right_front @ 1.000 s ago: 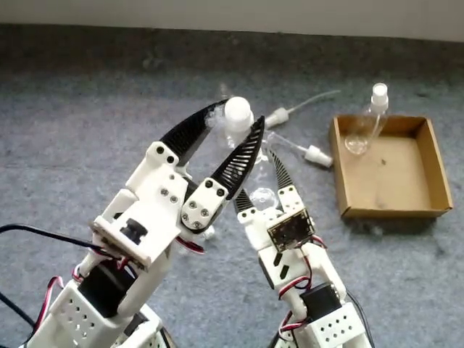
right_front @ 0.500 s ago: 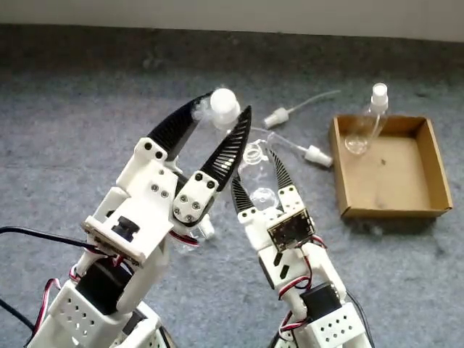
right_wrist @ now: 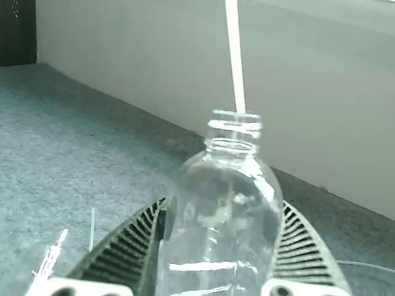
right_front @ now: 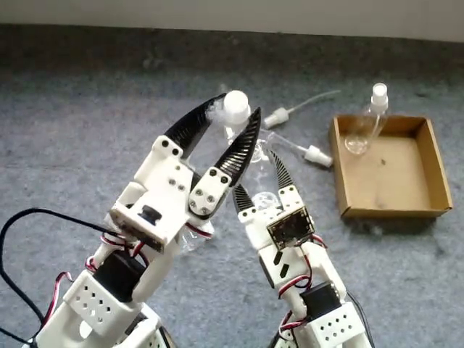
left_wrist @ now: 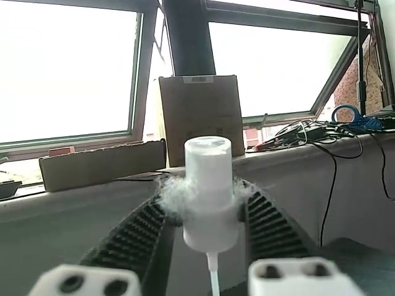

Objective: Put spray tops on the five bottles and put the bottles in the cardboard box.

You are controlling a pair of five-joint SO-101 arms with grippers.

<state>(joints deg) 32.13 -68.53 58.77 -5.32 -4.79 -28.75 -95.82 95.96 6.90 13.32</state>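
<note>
High view shows one capped bottle (right_front: 362, 134) standing in the cardboard box (right_front: 435, 156), while the left gripper (right_front: 236, 110) pinches a spray top (left_wrist: 208, 179) above the open bottle (right_wrist: 234, 160) clamped in the right gripper (right_wrist: 223, 216), two loose tops (right_front: 317, 154) nearby, so most of the job looks undone.

The left gripper (right_front: 237, 110) holds a spray top (left_wrist: 208, 185) directly above the bottle (right_wrist: 222, 209), which sits between the right gripper's (right_front: 254, 172) fingers. The spray top's tube reaches down to the bottle's mouth. A loose spray top (right_front: 278, 116) and a second loose spray top (right_front: 317, 154) lie on the table (right_front: 87, 109) between the grippers and the cardboard box (right_front: 431, 170) to the right. A capped bottle (right_front: 366, 127) stands upright in the box.
</note>
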